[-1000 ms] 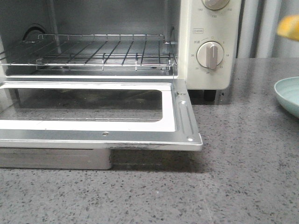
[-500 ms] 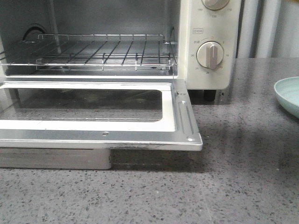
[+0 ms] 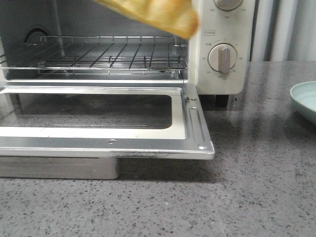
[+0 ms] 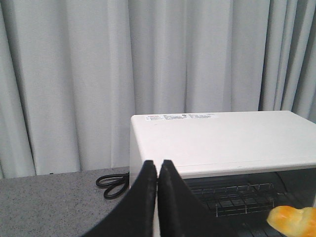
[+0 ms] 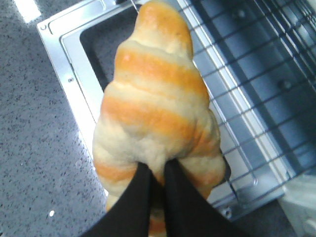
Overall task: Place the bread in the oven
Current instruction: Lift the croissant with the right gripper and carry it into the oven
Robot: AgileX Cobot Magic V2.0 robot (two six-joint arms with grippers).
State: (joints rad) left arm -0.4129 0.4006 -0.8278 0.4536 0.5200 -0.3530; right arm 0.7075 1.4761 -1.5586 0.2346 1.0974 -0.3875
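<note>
- Cream-white oven [image 3: 223, 54] casing: smooth painted shell with a soft sheen.
- Open door [image 3: 195, 129]: bright brushed-metal frame around clear, reflective glass.
- Wire rack [image 3: 108, 58]: thin, shiny chromed metal.
- Beige dial [image 3: 222, 58]: smooth, plastic-looking, matt.
- Desk [image 3: 256, 187]: grey speckled stone-like top, lightly glossy.
- Bread [image 5: 155, 106]: soft matt crust, golden-brown bands between paler floury stripes.
- Right gripper [image 5: 157, 190] fingers [image 5: 138, 197]: black, smooth, matt.
- Curtain [image 4: 98, 74]: pale grey cloth in matt folds.
- Plate [image 3: 305, 99]: pale blue-green, smooth, semi-gloss.
- Cable [image 4: 112, 183]: black, slightly glossy sheath.
</note>
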